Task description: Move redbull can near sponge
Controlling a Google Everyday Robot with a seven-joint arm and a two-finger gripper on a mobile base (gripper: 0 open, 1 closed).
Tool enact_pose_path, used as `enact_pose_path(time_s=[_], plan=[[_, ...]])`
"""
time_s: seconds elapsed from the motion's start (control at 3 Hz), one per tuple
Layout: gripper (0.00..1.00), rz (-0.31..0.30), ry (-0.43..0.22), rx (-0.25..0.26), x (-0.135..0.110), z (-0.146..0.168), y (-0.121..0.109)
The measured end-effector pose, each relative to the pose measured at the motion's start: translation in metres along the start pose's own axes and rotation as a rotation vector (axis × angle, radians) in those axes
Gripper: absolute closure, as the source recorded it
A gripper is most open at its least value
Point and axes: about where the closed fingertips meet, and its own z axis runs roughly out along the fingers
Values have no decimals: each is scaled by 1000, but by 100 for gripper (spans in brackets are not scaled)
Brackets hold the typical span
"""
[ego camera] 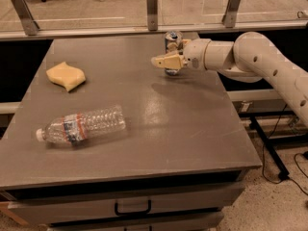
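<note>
Camera view: a single picture looking down and across a grey worktop [187, 129], with the robot reaching in from the right.
Arm: a white, jointed arm [262, 64] comes in from the right edge and stretches left over the far right part of the worktop.
Pincer: the pincer [164, 59] is at the end of the arm, right at the redbull can, with a pale part crossing in front of the can's lower half.
Pincer state: cannot tell whether it is wide, narrow or clamped on the can.
Redbull can: the redbull can [172, 40] stands upright near the far edge of the worktop, right of centre, with its top showing above the pincer.
Sponge: the sponge [66, 75] lies flat on the left side of the worktop, well apart from the can.
Water bottle: a clear water bottle [82, 125] lies on its side near the front left, cap pointing left, nearer the sponge than the can.
Drawer: below the worktop's front edge is a drawer with a dark handle [133, 208].
Background: a low glass barrier on metal posts [152, 8] runs behind the far edge.
</note>
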Motion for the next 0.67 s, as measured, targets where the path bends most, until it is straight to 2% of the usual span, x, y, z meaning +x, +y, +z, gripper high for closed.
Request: enact_pose_path(time_s=[0.33, 0.67], plan=[[62, -34, -13, -41, -17, 16, 8], [85, -36, -83, -161, -56, 50, 35]])
